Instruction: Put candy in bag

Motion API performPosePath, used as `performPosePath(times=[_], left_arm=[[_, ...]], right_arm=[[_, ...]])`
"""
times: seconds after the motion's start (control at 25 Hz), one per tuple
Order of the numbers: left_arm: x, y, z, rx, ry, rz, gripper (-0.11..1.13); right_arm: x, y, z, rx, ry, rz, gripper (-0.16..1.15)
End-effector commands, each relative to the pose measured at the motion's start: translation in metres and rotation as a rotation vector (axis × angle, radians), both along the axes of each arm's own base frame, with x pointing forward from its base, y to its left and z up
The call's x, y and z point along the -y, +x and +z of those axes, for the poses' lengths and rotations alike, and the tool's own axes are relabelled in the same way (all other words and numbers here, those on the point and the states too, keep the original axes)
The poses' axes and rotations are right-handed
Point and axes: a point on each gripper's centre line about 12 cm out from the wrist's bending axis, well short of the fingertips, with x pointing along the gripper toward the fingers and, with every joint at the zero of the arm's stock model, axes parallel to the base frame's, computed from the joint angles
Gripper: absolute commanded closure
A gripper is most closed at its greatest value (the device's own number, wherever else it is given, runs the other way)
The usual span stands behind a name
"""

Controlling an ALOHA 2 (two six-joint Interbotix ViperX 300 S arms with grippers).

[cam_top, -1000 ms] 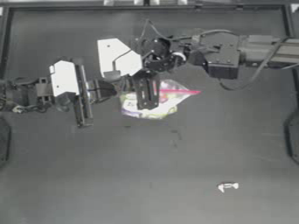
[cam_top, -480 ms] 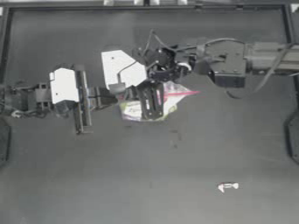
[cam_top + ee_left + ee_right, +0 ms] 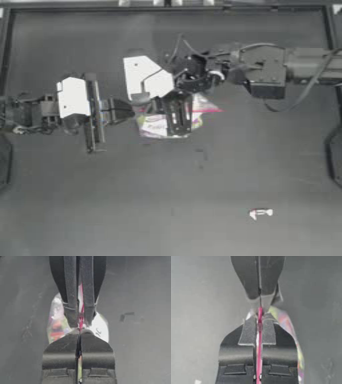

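Candy (image 3: 260, 213) lengthwise across table, untouched

Light falls evenly and fairly dim from above; the dark table (image 3: 80, 200) looks washed grey with a broad pale sheen across its middle. White arm covers (image 3: 143, 77) glare almost featureless. The overhead picture is soft throughout, edges smeared. In the left wrist view the bag (image 3: 100, 327) flares white just beside the closed jaws, its print blurred; the far jaws beyond them look hazy. The right wrist view is clearest near its own jaws; the zip strip (image 3: 259, 356) between them stays vivid, table beyond is defocused.
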Motion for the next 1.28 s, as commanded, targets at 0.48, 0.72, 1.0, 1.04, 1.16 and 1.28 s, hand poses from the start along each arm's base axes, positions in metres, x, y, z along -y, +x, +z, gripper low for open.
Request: performPosePath(times=[0.48, 0.72, 1.0, 1.04, 1.16, 1.28], left_arm=[[0.0, -0.005, 0.023, 0.073, 0.023, 0.001, 0.99], [0.0, -0.005, 0.023, 0.07, 0.023, 0.002, 0.99], [0.0, -0.004, 0.022, 0.067, 0.022, 0.002, 0.99], [0.0, -0.004, 0.022, 0.067, 0.022, 0.002, 0.99], [0.0, -0.004, 0.022, 0.067, 0.022, 0.002, 0.99], [0.0, -0.004, 0.022, 0.069, 0.022, 0.001, 0.99]], right_arm=[[0.015, -0.024, 0.004, -0.035, 0.002, -0.052, 0.92], [0.018, -0.037, 0.001, -0.05, 0.01, -0.084, 0.92], [0.019, -0.052, -0.001, -0.076, -0.015, -0.126, 0.92], [0.019, -0.054, -0.001, -0.078, -0.019, -0.131, 0.92], [0.019, -0.06, -0.003, -0.085, -0.017, -0.145, 0.92], [0.018, -0.066, -0.004, -0.085, -0.012, -0.156, 0.92]])
